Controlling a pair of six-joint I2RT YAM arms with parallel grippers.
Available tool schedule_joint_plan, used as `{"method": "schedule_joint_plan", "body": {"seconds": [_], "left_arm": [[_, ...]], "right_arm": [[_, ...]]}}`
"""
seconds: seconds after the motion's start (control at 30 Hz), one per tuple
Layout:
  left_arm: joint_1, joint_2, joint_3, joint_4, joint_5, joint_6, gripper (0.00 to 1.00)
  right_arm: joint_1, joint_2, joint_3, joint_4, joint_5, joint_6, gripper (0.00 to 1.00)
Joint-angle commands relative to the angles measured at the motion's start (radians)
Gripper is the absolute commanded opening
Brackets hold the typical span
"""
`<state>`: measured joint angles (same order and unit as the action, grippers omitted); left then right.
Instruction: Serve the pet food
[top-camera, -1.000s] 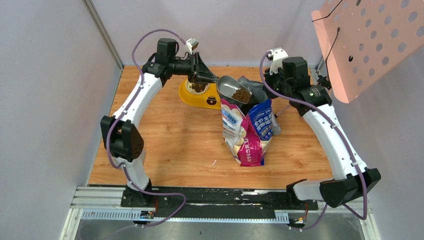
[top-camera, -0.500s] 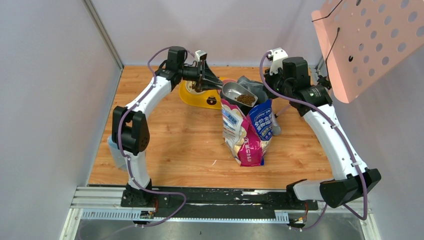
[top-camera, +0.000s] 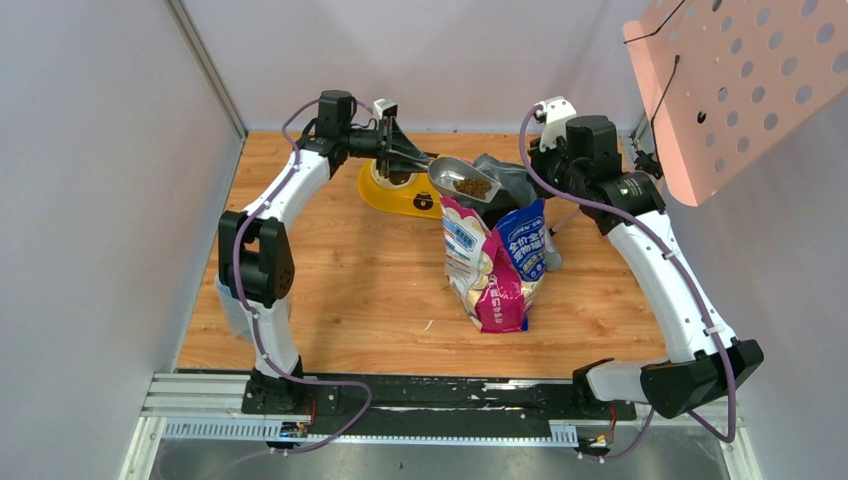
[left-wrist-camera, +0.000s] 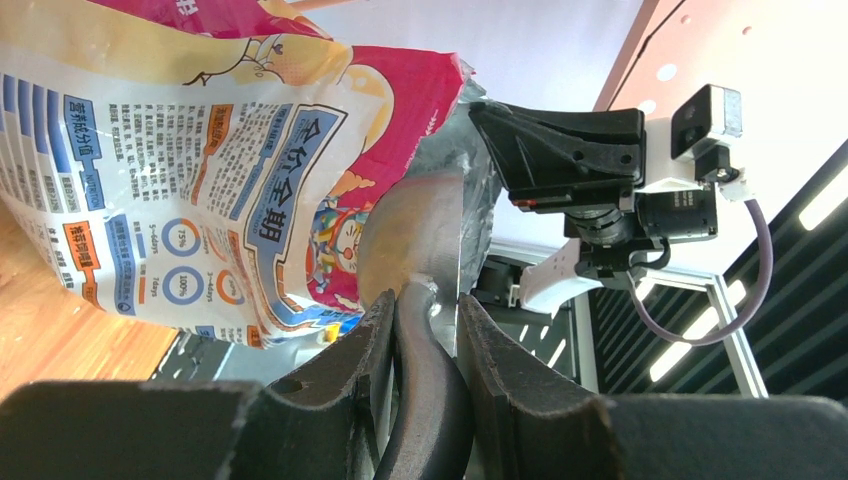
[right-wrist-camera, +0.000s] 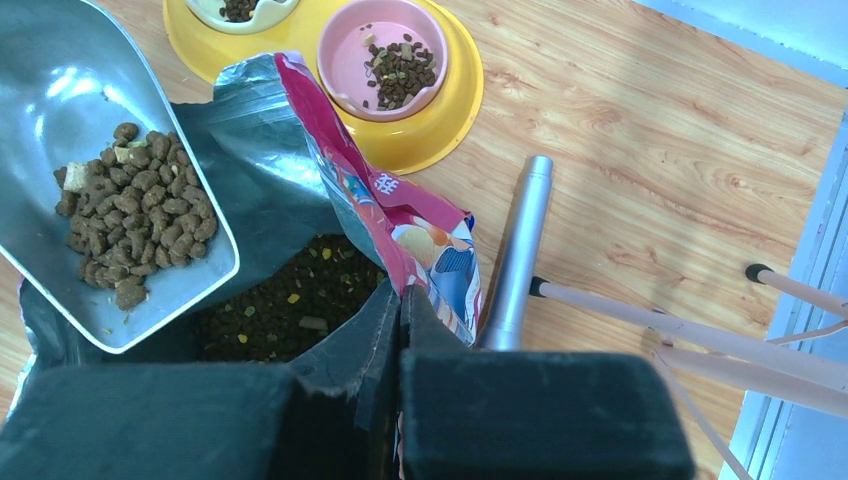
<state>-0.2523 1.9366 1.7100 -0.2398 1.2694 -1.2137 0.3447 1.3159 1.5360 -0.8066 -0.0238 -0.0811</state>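
The yellow plastic double feeding dish (right-wrist-camera: 445, 120) on the wooden worktop (top-camera: 340, 270) is the target. The pet food (right-wrist-camera: 140, 230), a small heap of dark brown kibble, lies toward the outer lip end of the grey metal scoop (right-wrist-camera: 70, 90), which hangs in the air just off the dish's rim on the right arm's side. More kibble already sits in the dish's pink bowl (right-wrist-camera: 335, 60).

The left gripper (left-wrist-camera: 425, 305) has its jaws clamped on the scoop's dark handle. In the overhead view this gripper hangs over the dish, and the scoop's long axis runs from the jaws outward, away from the dish. So the dish lies back beneath the jaws rather than ahead of the scoop's lip. Serving probably means drawing the scoop back over a bowl and rolling the wrist to tip it. The left arm is the nearer one and the one carrying the load.

The right gripper (right-wrist-camera: 400, 300) has its jaws pinched shut on the torn rim of the glossy blue, pink and white printed bag (top-camera: 495, 270). The bag stands upright just beside the dish and the pinch holds its mouth open.

From overhead the left gripper covers much of the dish. The left wrist camera sees only the scoop's underside, so the load is hidden there. The dish's second, pale bowl is cut off at the frame's top edge in the right wrist view.
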Motion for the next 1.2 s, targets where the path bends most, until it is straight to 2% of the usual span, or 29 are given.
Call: {"method": "schedule_joint_plan", "body": {"seconds": [0.0, 0.13, 0.33, 0.53, 0.73, 0.87, 1.03, 1.17], "left_arm": [[-0.018, -0.037, 0.027, 0.072, 0.037, -0.047, 0.00], [-0.043, -0.022, 0.024, 0.072, 0.057, -0.041, 0.00], [0.057, -0.064, 0.027, 0.076, 0.073, -0.046, 0.00], [0.012, -0.054, 0.081, 0.055, 0.079, -0.025, 0.00], [0.090, -0.106, 0.111, 0.010, 0.094, 0.007, 0.00], [0.091, -0.119, 0.076, 0.054, 0.087, -0.024, 0.00], [0.101, -0.113, 0.124, 0.080, 0.092, -0.029, 0.00], [0.111, -0.107, 0.102, 0.092, 0.079, -0.034, 0.00]], "right_arm": [[-0.002, -0.023, 0.004, 0.103, 0.008, -0.017, 0.00], [-0.003, -0.010, 0.012, 0.100, -0.011, -0.007, 0.00], [-0.003, -0.025, 0.007, 0.102, 0.002, -0.014, 0.00], [-0.003, -0.031, -0.016, 0.104, -0.008, -0.009, 0.00], [-0.002, -0.030, -0.004, 0.100, -0.001, -0.011, 0.00], [-0.003, -0.021, -0.002, 0.095, -0.015, -0.005, 0.00], [-0.002, 0.004, 0.034, 0.090, -0.024, 0.001, 0.00], [-0.002, 0.003, 0.040, 0.082, -0.022, -0.015, 0.00]]}}
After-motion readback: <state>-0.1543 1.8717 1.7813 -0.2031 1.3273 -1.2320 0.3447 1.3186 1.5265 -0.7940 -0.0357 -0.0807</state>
